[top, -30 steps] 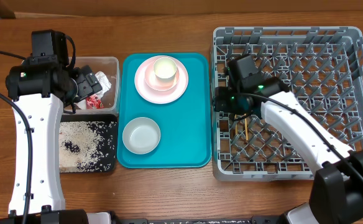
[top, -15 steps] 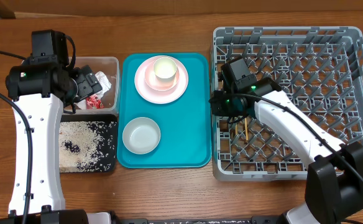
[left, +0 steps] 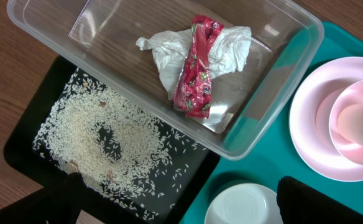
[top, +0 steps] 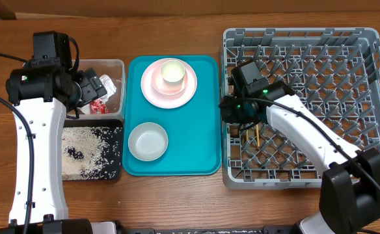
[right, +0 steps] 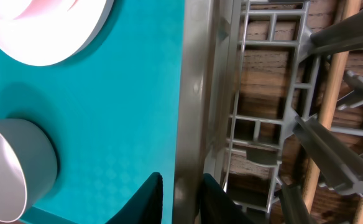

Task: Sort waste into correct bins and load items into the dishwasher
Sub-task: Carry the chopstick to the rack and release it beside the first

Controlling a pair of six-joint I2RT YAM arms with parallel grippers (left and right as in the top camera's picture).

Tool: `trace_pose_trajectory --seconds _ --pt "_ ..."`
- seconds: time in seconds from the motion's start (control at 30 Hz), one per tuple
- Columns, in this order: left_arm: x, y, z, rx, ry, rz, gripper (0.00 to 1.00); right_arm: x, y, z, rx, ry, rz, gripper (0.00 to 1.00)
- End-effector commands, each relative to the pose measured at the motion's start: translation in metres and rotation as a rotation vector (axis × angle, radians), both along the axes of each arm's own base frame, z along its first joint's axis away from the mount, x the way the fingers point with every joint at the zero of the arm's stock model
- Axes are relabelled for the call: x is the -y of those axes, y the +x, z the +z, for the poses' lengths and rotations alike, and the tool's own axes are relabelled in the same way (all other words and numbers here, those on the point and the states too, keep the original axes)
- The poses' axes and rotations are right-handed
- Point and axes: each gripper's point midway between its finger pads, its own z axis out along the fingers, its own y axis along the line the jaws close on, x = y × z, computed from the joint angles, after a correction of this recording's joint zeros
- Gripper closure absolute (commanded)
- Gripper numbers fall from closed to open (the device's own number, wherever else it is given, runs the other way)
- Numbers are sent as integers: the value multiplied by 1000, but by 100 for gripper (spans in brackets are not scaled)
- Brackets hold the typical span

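Left gripper (top: 91,88): it hangs over the clear tub (top: 115,65) at the upper left of the overhead view. Its fingers (left: 60,202) stand wide apart at the bottom corners of the wrist view, with nothing between them.
Right gripper (right: 180,198): it sits over the left wall of the grey rack (top: 300,31), right of centre overhead. The fingers are drawn close with a narrow gap, and the rack wall shows through it. I can see nothing gripped.
Tissue and wrapper: the crumpled white tissue (left: 169,53) lies in the tub, and the red-and-white wrapper (left: 197,68) rests on top of it.
Rice (left: 101,143): it is spread over the black tray (left: 26,140), which butts against the tub just below it overhead.
Teal tray (top: 196,143): it lies mid-frame, between the bins and the rack.
Plate, bowl and cup: the pink plate (top: 146,91) is at the top of the teal tray. A pink bowl (top: 156,88) is on it, and the cup (top: 172,70) is on that.
White bowl: it stands upright at the lower left of the teal tray, apart from the stack.
Chopsticks (top: 257,134): they lie on the rack's grid floor, just below the right gripper overhead.
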Motion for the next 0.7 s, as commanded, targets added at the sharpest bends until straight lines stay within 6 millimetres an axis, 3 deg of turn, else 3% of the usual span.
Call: trace_pose_trajectory --seconds 0.0,0.37,0.53,0.6,0.67 --pt "-2 0 7 18 15 -5 0 -15 -8 1 -10 40 48 78" --pt "-2 0 7 18 15 -5 0 -19 -11 1 0 29 78 79" --pt "-2 0 7 18 15 -5 0 -1 -1 2 40 -75 40 76" --pt "-2 0 7 18 15 -5 0 9 5 14 61 -128 16 73" --pt "-2 0 7 18 15 -5 0 12 13 43 87 -140 28 71"
